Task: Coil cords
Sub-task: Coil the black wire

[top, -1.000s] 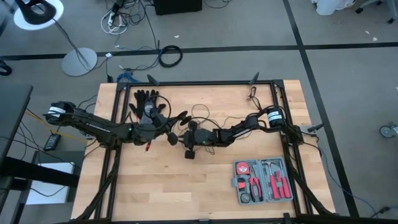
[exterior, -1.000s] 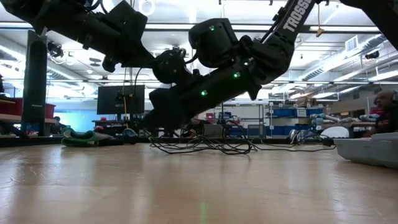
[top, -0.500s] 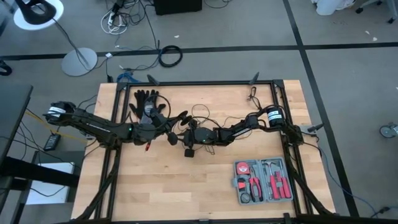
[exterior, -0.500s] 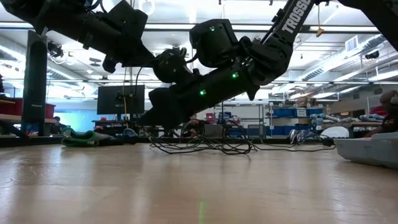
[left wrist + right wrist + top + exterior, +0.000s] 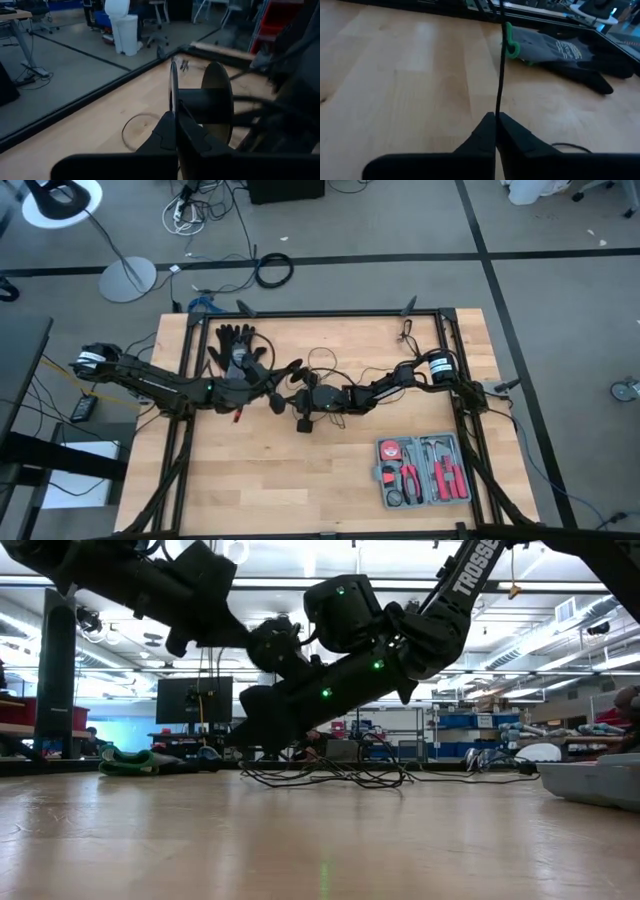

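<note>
A robotics laboratory or workshop hall: a wooden bench in a black metal frame stands on a grey floor marked with dark tape lines, with loose floor cables and a lamp stand beside it. A level look across the bench shows a large open room with ceiling strip lights, a monitor, and shelving holding blue bins. An open tool case of red-handled hand tools lies on the bench.

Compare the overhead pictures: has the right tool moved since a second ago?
No: the right tool has stayed in the same place.
</note>
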